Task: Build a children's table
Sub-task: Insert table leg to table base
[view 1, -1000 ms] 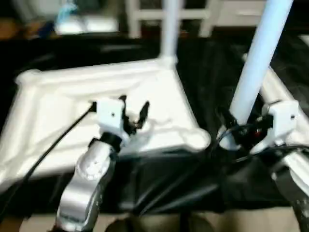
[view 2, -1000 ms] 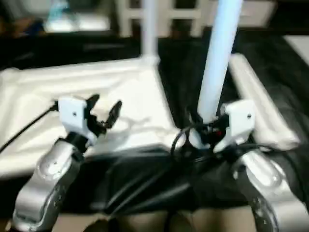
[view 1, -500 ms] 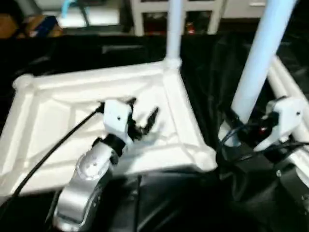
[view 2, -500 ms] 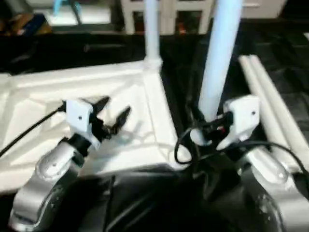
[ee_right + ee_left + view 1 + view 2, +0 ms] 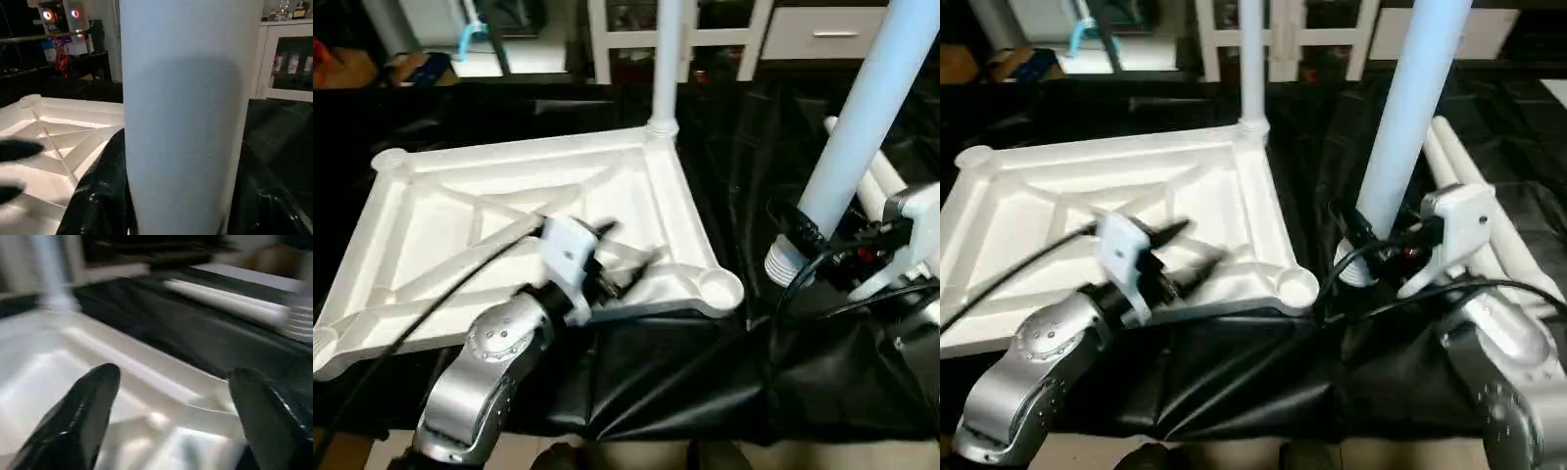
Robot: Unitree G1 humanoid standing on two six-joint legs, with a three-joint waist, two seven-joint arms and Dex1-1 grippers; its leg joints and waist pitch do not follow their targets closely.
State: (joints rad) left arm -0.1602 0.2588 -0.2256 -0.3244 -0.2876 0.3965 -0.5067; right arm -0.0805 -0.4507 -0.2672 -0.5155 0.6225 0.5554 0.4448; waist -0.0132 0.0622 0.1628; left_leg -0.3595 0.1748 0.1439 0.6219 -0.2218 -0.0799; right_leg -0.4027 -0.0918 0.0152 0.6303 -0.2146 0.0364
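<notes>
The white table top [image 5: 440, 211] lies upside down on black cloth, its X-ribs facing up. One leg [image 5: 666, 59] stands upright in the far right corner socket. My left gripper [image 5: 628, 247] hovers open over the ribs by the near right corner socket [image 5: 720, 287], with nothing between its fingers [image 5: 93, 401]. My right gripper [image 5: 808, 240] is shut on a second leg [image 5: 1410, 108], held nearly upright. That leg's lower end [image 5: 783, 264] hangs just right of the near right socket, off the top. The leg [image 5: 186, 112] fills most of the right wrist view.
Two more legs [image 5: 1464, 176] lie side by side on the black cloth [image 5: 705, 372] at the right. A black cable [image 5: 421, 313] runs from my left wrist across the top. White furniture [image 5: 724, 29] stands at the back.
The camera has tilted. My left gripper has moved over the top towards the near right corner and its fingers have stayed open. The right gripper still holds its leg beside that corner.
</notes>
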